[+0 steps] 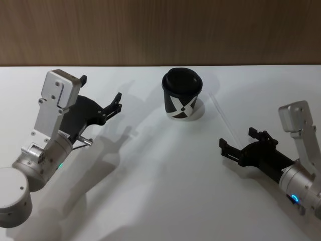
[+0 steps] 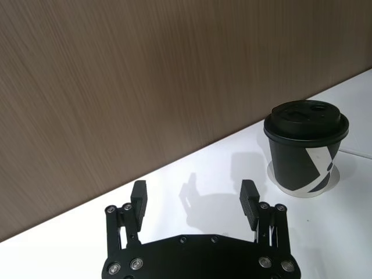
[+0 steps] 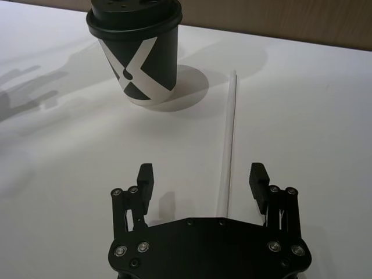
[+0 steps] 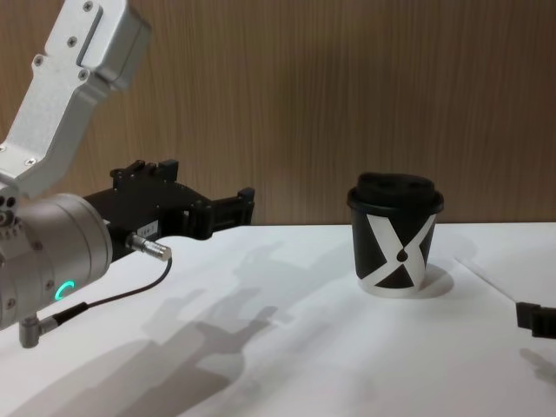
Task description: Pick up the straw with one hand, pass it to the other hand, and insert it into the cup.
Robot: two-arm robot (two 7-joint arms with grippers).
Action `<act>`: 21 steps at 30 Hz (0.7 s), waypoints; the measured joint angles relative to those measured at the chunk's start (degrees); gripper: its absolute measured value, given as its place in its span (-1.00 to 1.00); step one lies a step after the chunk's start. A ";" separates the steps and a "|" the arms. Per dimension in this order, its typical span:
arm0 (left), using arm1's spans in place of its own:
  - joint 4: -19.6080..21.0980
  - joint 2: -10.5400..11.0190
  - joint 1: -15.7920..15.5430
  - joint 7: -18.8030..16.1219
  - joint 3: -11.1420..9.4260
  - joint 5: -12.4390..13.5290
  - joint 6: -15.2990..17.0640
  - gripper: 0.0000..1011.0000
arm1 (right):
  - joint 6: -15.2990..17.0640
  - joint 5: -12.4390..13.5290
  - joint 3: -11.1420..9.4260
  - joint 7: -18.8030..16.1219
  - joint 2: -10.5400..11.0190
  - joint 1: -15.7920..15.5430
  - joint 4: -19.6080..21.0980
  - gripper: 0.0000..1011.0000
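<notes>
Head view: the straw [image 1: 224, 118] lies flat on the table [image 1: 150, 201], just right of the cup [image 1: 181, 95]. The right gripper [image 1: 238, 138] hovers at the straw's near end, jaws apart and empty. The left gripper [image 1: 101, 90] hangs well off to the left, also spread.
Left wrist view: the left gripper [image 2: 194, 195] is wide and holds nothing, with the cup [image 2: 305, 151] beyond it. Handover risk: a straw this thin could slip out if these jaws close off-centre.
Right wrist view: the straw [image 3: 228, 139] runs between the right gripper's [image 3: 201, 174] spread fingers, nearer one than the other. Pick risk: the nearer finger may roll it sideways instead of pinching it, or the tips may close above so low a thing.
Chest view: the cup [image 4: 395, 239] stands upright with its lid on. Insertion risk: the cup looks light, so a straw that misses the lid's opening and presses on the dome could tip it.
</notes>
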State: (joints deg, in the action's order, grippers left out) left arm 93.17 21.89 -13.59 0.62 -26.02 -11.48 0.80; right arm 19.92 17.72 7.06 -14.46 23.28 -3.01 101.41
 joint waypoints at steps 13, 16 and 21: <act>0.00 0.00 0.00 0.00 0.00 0.00 0.00 0.98 | 0.52 0.22 0.60 0.45 0.61 0.39 -1.14 0.98; 0.00 0.00 0.00 0.00 0.00 0.00 0.00 0.98 | 0.52 0.14 0.75 0.45 0.75 0.46 -1.42 0.98; 0.00 0.00 0.00 0.00 0.00 0.00 0.00 0.98 | 0.48 -0.01 0.93 0.42 0.92 0.58 -1.79 0.98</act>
State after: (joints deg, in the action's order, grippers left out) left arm 93.18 21.89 -13.59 0.63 -26.02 -11.48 0.80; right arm 20.40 17.70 7.99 -14.04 24.20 -2.43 99.62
